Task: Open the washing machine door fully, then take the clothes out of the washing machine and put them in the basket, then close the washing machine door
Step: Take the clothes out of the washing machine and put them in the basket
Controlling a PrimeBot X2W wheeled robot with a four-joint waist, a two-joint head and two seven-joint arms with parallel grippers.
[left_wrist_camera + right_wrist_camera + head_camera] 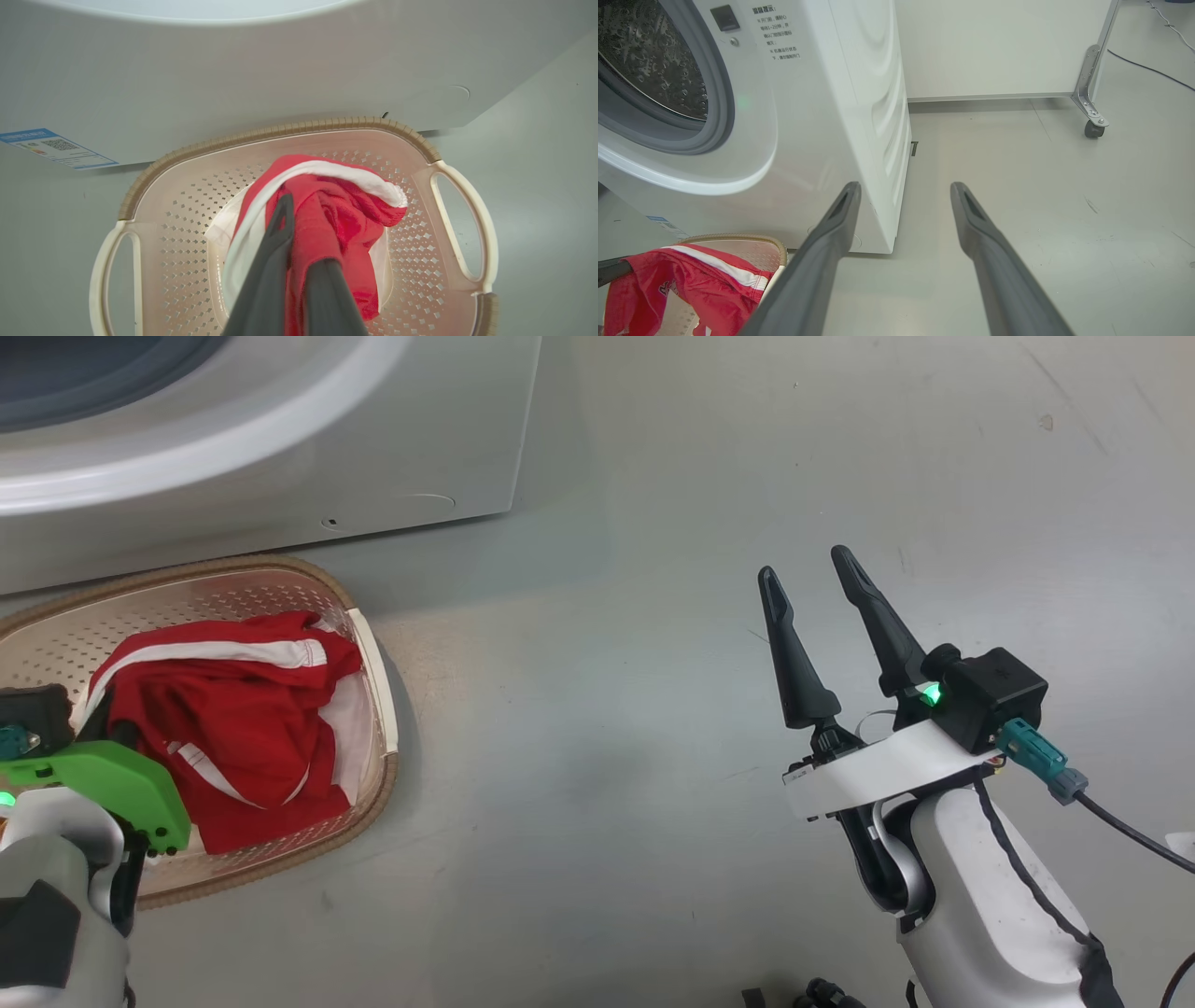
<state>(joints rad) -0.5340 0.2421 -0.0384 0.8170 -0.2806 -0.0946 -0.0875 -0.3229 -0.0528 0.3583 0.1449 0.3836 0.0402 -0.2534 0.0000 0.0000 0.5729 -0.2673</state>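
1. Clothes [233, 709]: red with white stripes, lying bunched in the basket [280, 565], with most of the heap sitting below the brown rim.
2. Basket: sitting on the floor [607, 756], just in front of the washer [280, 476], with its far rim close under the washer's white front.
3. Left gripper [303, 242]: closed and pinching a red fold between its fingers, hanging over the middle of the basket.
4. Right gripper [805, 569]: jaws standing wide apart and holding nothing, hovering over bare floor well to the right of the basket.
5. Drum [644, 70]: showing through the uncovered porthole, and no fabric is appearing in the part in view.
6. Step in hand, as judged: letting the clothes go into the basket.
7. Doing it well:
   - The left gripper should be opening fully while low over the middle of the basket.
   - It should then be rising straight up, so that no fold is catching on a finger and trailing out.
   - The white trim near the right handle is worth watching, so that nothing ends up hanging over the rim.
8. Remaining, as judged: closing the door.
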